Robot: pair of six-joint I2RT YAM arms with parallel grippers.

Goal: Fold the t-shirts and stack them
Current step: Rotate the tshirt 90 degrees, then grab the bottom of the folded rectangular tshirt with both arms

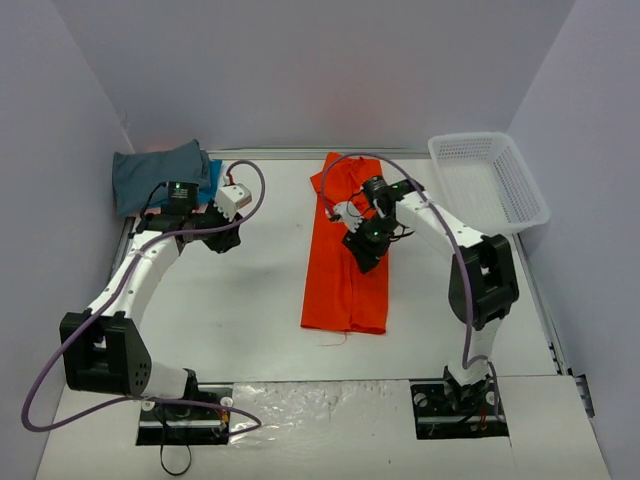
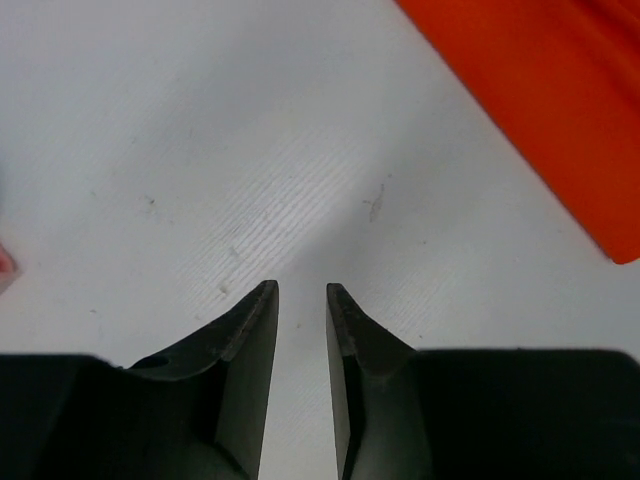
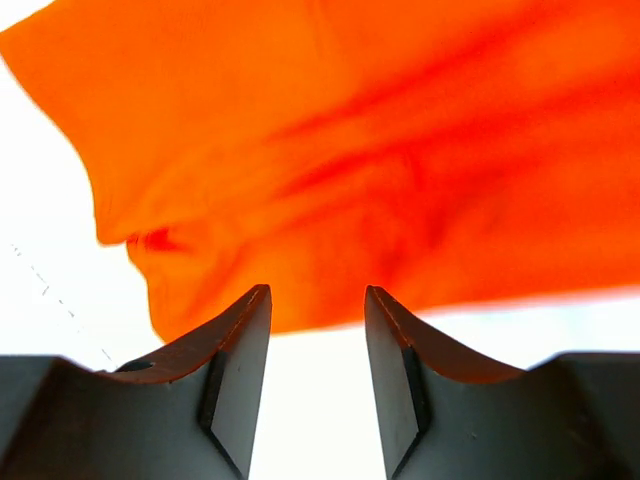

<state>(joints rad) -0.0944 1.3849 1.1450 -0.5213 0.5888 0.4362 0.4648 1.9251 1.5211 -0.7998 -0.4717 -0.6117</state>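
The bright orange t-shirt (image 1: pixel 345 260) lies in the middle of the table, folded into a long strip with a rumpled far end. It also shows in the right wrist view (image 3: pixel 380 150) and in the left wrist view (image 2: pixel 560 110). A dark grey-teal folded shirt (image 1: pixel 158 176) tops a stack at the far left, with a bright blue one (image 1: pixel 213 173) showing under it. My right gripper (image 1: pixel 363 252) (image 3: pixel 318 292) is open and empty, just over the orange shirt's right edge. My left gripper (image 1: pixel 224 241) (image 2: pixel 302 287) is narrowly open and empty over bare table, beside the stack.
A white mesh basket (image 1: pixel 522 190) stands at the far right corner. White walls close in the table on the left, back and right. A small pink edge (image 2: pixel 5 262) shows at the left of the left wrist view.
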